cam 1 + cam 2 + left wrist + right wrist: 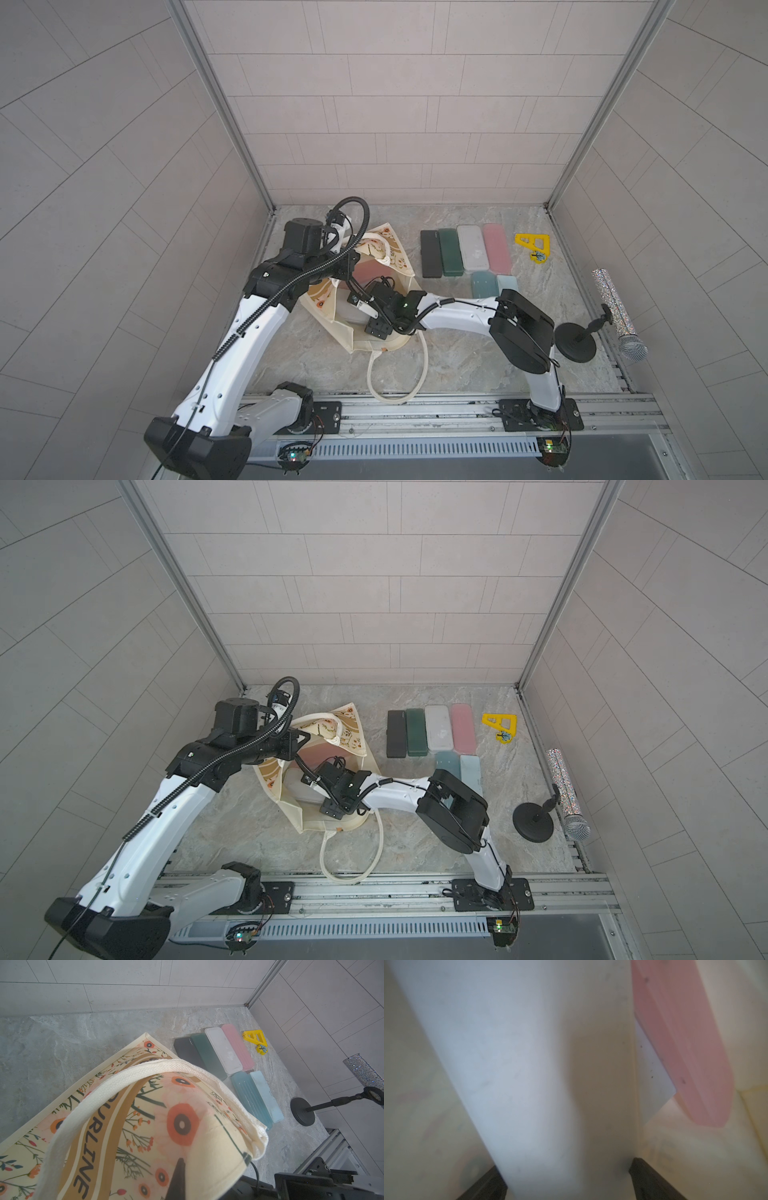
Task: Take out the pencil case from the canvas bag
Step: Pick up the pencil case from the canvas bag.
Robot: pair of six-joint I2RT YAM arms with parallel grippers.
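right hand (pixel 564 1165): inside the canvas bag (pixel 145 1126), jaws spread wide either side of the white pencil case (pixel 508 1064), can't tell if I'm touching it
left hand (pixel 349 259): clamped shut on the bag's rim
pink pencil case (pixel 685 1043): also in the bag, beside the white one
bag: sitting on my worktop (pixel 457 365)

A lab test cell: tiled panel walls (pixel 374 104), aluminium corner posts (pixel 222 104), marble-look tabletop (pixel 478 365).
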